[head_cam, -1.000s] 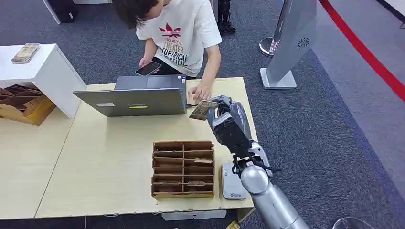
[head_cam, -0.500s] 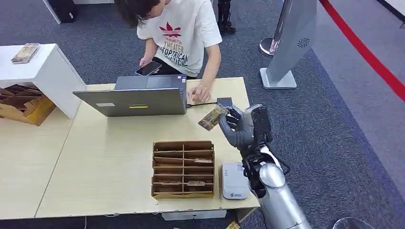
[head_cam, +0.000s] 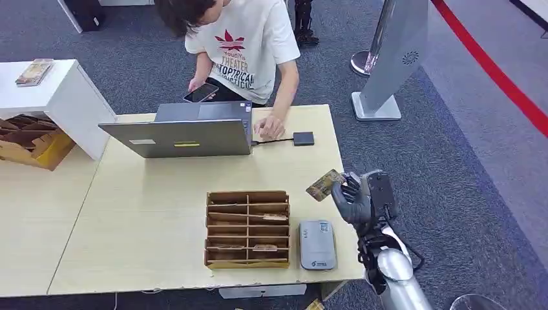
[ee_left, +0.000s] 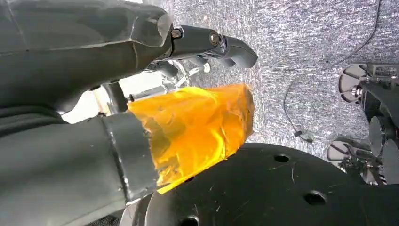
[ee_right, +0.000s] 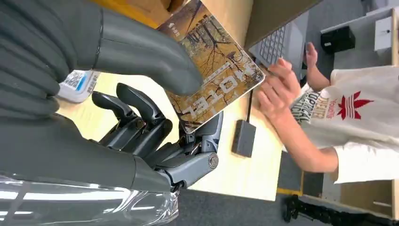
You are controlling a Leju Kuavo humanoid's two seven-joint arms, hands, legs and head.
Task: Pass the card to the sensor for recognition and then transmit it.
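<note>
Right hand (head_cam: 362, 197) pinches card (head_cam: 325, 185) — sensor (head_cam: 317, 244) below, organizer (head_cam: 248, 228) beside.

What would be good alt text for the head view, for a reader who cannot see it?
The robot's right hand holds a card above the table's right edge, beyond the grey card reader. A wooden organizer sits beside the reader, and a person works at a laptop.

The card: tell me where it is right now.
In the head view the card is held by the right hand near the table's right edge, above the grey sensor and right of the wooden organizer.
</note>
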